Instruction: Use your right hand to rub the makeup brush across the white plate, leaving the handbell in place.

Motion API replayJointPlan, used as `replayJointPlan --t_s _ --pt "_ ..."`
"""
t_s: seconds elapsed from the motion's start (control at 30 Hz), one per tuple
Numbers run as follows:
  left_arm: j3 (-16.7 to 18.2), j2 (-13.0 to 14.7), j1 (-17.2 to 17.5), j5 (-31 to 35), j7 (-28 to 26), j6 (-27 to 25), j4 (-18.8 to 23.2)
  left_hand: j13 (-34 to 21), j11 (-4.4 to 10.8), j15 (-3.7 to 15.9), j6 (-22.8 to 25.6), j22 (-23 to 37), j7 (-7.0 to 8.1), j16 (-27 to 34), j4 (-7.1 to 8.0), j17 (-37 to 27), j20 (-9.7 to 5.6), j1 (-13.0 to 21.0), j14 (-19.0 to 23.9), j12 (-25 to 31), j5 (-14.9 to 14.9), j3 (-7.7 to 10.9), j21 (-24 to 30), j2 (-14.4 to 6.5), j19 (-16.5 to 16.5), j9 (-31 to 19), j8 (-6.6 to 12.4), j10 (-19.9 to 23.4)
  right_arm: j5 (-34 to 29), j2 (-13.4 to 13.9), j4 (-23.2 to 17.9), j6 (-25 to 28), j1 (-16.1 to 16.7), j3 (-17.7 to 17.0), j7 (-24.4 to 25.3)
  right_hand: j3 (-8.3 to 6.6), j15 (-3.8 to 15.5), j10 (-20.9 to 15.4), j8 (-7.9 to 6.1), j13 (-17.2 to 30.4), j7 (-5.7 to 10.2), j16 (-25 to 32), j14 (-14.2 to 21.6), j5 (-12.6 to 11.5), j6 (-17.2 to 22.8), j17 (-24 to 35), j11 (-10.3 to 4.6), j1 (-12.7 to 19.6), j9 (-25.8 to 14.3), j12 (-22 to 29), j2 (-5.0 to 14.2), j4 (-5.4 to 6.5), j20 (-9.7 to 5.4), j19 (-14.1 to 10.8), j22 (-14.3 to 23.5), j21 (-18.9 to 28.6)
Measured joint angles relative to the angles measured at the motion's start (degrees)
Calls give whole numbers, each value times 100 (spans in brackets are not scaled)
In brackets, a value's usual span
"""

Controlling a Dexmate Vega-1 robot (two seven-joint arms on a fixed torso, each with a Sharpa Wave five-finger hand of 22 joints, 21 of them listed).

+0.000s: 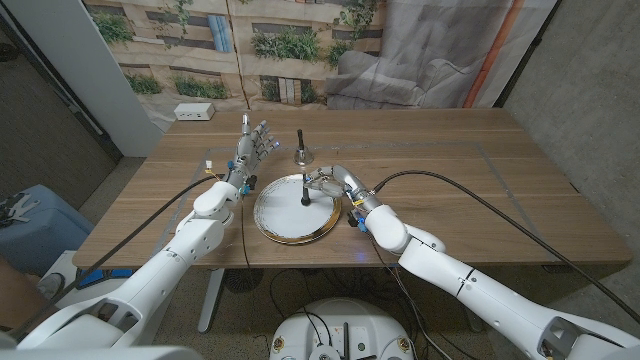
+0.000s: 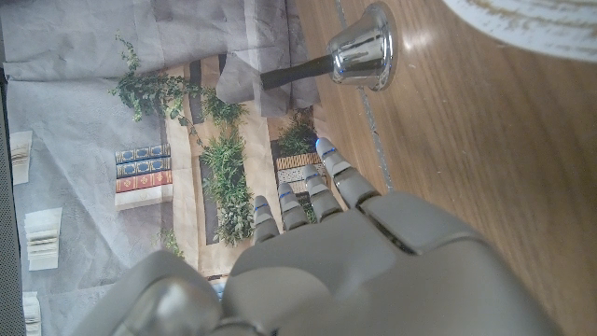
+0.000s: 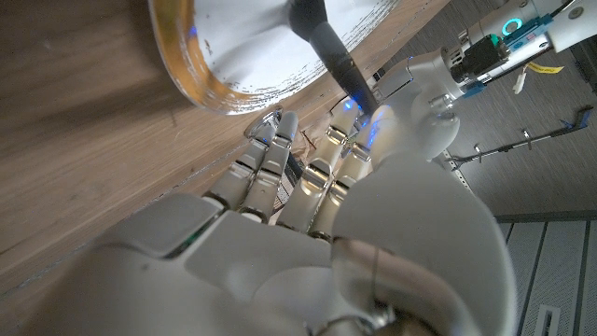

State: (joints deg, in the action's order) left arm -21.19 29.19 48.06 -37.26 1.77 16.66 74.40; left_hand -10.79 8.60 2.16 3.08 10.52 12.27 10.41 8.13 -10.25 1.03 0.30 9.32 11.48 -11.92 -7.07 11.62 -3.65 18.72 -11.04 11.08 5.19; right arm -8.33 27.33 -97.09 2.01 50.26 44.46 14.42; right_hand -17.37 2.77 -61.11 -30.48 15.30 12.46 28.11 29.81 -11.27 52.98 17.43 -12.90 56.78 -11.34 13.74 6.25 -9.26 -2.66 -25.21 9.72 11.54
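The white plate [image 1: 280,222] with a gold rim lies on the wooden table in front of me. My right hand [image 1: 331,183] reaches over the plate's right rim and pinches the dark makeup brush [image 1: 304,197], which stands with its tip on the plate. In the right wrist view the brush handle [image 3: 329,52] runs from the right hand [image 3: 354,205] onto the plate [image 3: 244,49]. The silver handbell [image 1: 300,151] stands upright just behind the plate. My left hand [image 1: 256,146] is raised left of the bell with fingers spread, holding nothing. The left wrist view shows the bell [image 2: 364,49] beyond the left hand [image 2: 373,252].
A small white box [image 1: 195,111] sits at the table's back left corner. A black cable [image 1: 470,190] trails from my right arm across the right side of the table. Blue objects [image 1: 30,228] lie on the floor to the left.
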Motion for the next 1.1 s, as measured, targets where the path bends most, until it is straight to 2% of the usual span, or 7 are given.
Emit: replayJointPlan --t_s 1.1 --pt "1 3 -5 -2 3 -4 -3 0 0 0 0 0 0 0 0 0 0 0 0 0 0 0 0 0 0 0 0 0 -57 287 -419 238 222 -143 87 0 0 0 33 -1 -1 0 0 1 -1 -1 0 0 2 0 0 0 0 0 0 0"
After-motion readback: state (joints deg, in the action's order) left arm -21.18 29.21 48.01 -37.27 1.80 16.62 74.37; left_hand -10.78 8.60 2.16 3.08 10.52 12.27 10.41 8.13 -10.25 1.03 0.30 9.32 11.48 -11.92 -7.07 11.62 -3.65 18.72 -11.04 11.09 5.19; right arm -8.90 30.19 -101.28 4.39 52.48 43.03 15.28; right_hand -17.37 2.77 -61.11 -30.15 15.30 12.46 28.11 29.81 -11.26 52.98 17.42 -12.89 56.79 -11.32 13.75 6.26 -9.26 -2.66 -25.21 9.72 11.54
